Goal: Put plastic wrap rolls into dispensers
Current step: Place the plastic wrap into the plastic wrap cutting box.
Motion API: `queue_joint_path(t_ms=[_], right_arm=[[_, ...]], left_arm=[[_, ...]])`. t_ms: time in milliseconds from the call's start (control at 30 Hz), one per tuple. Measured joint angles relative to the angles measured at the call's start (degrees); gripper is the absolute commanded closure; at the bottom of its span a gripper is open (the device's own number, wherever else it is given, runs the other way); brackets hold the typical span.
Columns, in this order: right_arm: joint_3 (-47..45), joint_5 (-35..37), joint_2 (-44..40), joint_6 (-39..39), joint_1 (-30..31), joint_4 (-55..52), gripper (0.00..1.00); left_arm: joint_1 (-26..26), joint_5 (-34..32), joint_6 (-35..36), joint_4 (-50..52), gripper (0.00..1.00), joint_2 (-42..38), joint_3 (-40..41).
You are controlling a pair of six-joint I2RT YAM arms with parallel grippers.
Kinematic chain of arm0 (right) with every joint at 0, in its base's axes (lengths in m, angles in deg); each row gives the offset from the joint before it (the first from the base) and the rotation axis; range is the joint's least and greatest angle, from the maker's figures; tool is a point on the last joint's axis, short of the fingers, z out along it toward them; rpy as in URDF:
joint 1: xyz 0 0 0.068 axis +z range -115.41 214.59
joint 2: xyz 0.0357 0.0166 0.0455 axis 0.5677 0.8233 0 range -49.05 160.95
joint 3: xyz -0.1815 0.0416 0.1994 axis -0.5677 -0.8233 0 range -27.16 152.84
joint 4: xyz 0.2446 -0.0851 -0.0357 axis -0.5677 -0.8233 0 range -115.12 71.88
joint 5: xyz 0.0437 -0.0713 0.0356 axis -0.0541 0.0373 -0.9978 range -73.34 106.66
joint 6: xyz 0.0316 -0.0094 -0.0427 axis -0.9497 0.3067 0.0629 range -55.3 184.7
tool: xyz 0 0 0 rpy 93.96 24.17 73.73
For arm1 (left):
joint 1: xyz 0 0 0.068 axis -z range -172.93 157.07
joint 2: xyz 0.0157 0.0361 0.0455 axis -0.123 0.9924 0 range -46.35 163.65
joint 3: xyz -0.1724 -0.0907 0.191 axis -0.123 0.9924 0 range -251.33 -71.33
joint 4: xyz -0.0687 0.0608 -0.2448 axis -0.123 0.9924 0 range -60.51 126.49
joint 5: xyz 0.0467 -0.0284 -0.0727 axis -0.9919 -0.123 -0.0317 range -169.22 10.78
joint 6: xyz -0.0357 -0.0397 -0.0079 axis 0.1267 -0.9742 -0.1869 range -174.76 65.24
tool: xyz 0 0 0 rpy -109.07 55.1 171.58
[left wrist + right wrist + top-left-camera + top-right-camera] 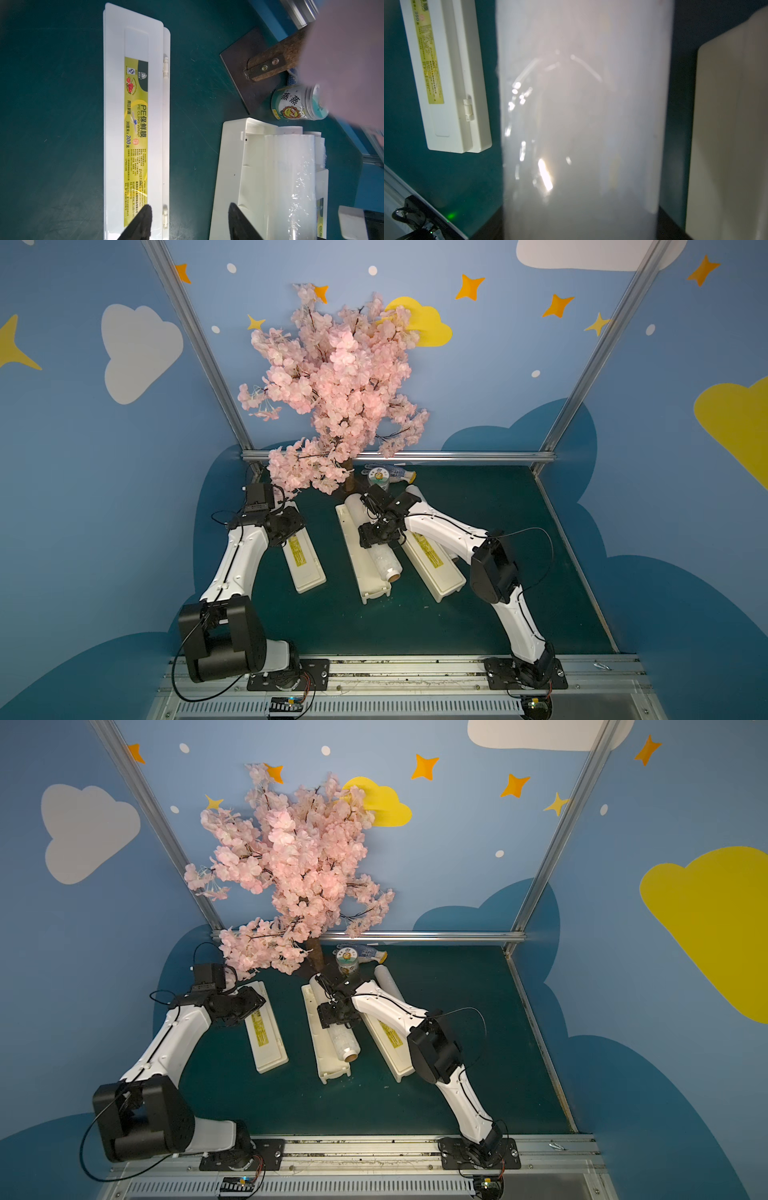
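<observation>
In both top views a closed cream dispenser [305,564] [266,1038] with a yellow label lies on the left of the green mat. Another dispenser's tray lies open in the middle, and a third dispenser, closed and labelled, lies to the right. A plastic wrap roll [384,562] [581,104] lies slanted along the tray, and my right gripper [376,529] [581,228] is shut on its middle. A second roll [415,494] [386,979] lies behind the right arm. My left gripper [190,212] hangs open over the mat between the left and middle dispensers, holding nothing.
A pink blossom tree [332,385] stands at the back on a dark plate [239,68]. Beside it are a small round jar [379,479] [299,104] and a blue and white glove with a yellow cuff [403,476]. Blue walls and metal rails [399,456] enclose the mat.
</observation>
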Motion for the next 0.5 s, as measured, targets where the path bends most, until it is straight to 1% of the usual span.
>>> queue_joint_path(t_ms=[500], right_arm=[[0.15,0.46,0.42,-3.87,1.97,1.25,0.97]], left_arm=[[0.00,2.78,-1.49,-1.14,0.40,0.00,1.64]])
